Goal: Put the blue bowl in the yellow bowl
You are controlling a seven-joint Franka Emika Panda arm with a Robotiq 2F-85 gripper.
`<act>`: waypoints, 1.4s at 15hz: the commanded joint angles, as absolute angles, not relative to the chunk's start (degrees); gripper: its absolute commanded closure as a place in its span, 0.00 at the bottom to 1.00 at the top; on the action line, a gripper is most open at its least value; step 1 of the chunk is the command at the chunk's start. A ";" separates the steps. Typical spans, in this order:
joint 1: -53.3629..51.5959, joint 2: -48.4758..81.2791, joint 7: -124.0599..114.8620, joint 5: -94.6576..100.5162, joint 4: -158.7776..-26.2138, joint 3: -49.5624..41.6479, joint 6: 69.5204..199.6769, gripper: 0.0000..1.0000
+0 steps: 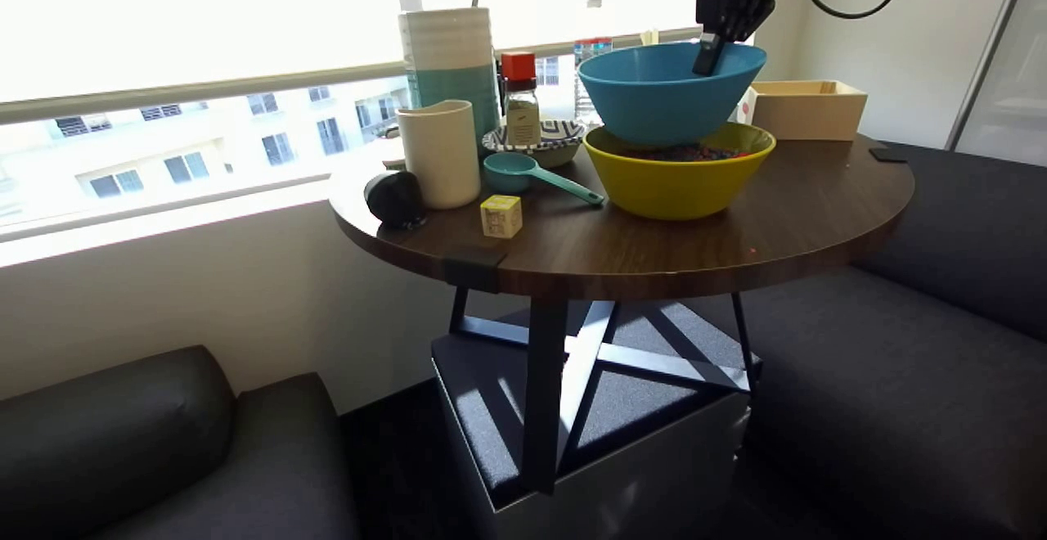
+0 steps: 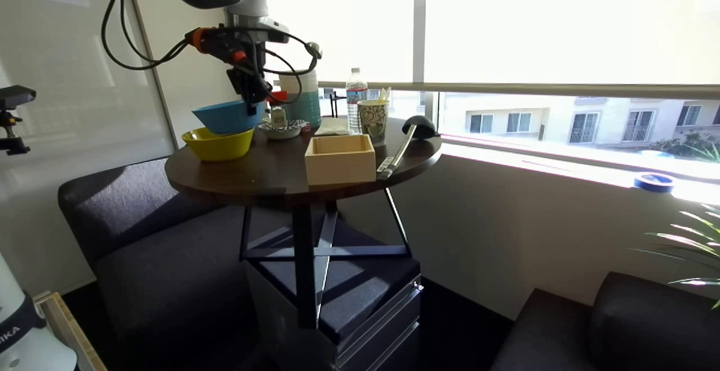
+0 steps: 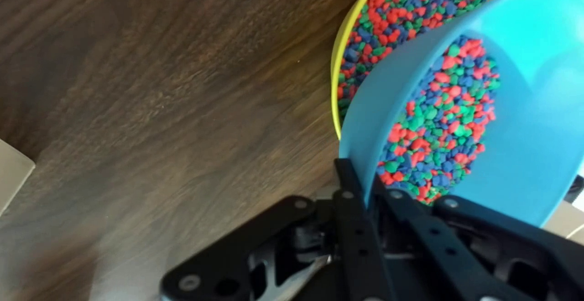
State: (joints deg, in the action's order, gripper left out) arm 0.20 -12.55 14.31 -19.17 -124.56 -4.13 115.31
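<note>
The blue bowl (image 1: 654, 106) is held tilted over the yellow bowl (image 1: 679, 188), which stands on the round table. Both also show in an exterior view, the blue bowl (image 2: 219, 117) above the yellow bowl (image 2: 219, 149). My gripper (image 3: 358, 178) is shut on the blue bowl's rim, one finger outside and one inside the wall. In the wrist view, red, green and blue pebbles lie in the blue bowl (image 3: 524, 155) and in the yellow bowl (image 3: 337, 64). The blue bowl's base sits at about the yellow rim's height; I cannot tell whether it touches the pebbles.
The dark wooden table (image 1: 654, 254) also bears a light wooden box (image 2: 340, 160), a ladle (image 2: 405, 146), a patterned cup (image 2: 372, 123) and a water bottle (image 2: 354, 98). A teal scoop (image 1: 544, 176), a patterned bowl (image 1: 556, 147) and a letter cube (image 1: 501, 217) stand beside the yellow bowl.
</note>
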 commanded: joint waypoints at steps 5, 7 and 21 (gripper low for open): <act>-0.25 -8.47 16.83 -17.24 -121.26 -3.75 109.82 0.99; -0.23 -7.39 18.40 -17.69 -120.85 -3.79 109.63 0.99; -0.39 -2.77 27.93 -19.50 -116.27 -3.02 107.94 0.99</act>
State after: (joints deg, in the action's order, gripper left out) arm -0.25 -5.06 26.13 -18.37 -119.56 -3.27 110.07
